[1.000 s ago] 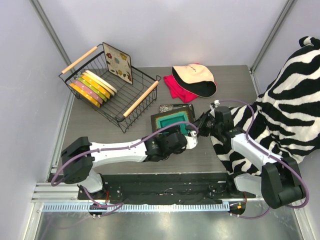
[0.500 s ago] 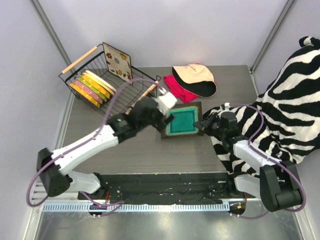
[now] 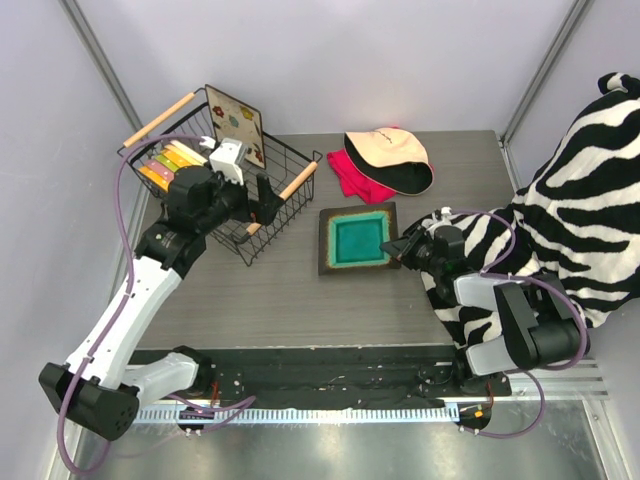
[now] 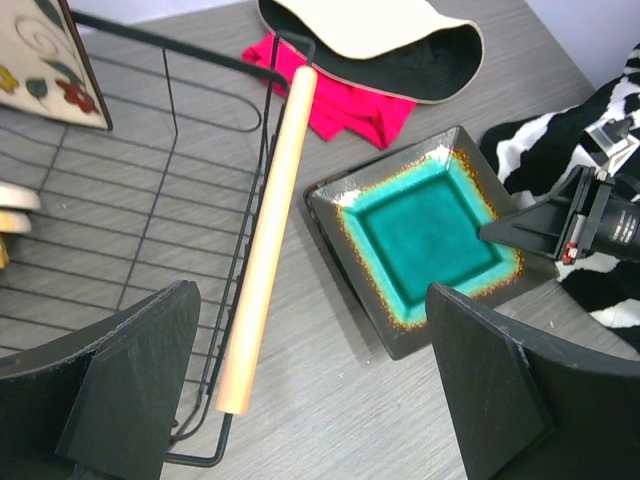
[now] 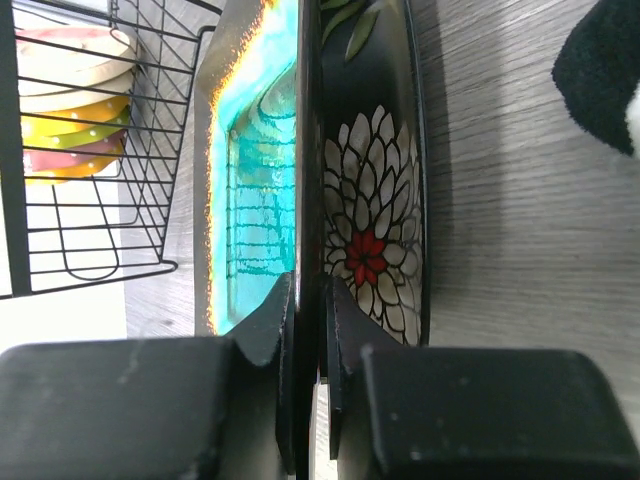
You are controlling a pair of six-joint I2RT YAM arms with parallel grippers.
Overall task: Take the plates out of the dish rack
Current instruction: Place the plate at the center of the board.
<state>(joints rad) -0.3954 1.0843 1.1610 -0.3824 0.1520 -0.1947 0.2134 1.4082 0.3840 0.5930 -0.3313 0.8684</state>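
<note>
The top camera looks steeply down on the whole grey bench (image 3: 280,300) from behind my bases. My left wrist camera looks down between my fingers (image 4: 140,390); my right one hugs the square teal-glazed plate (image 5: 255,190) that all three share.

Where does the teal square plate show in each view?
Top external: teal square plate lies mid-table, right of the dish rack.
Left wrist: plate right of centre, rack to its left.
Right wrist: plate edge-on, centre-left, rack far left.
Shared landmark: the dish rack.
</note>
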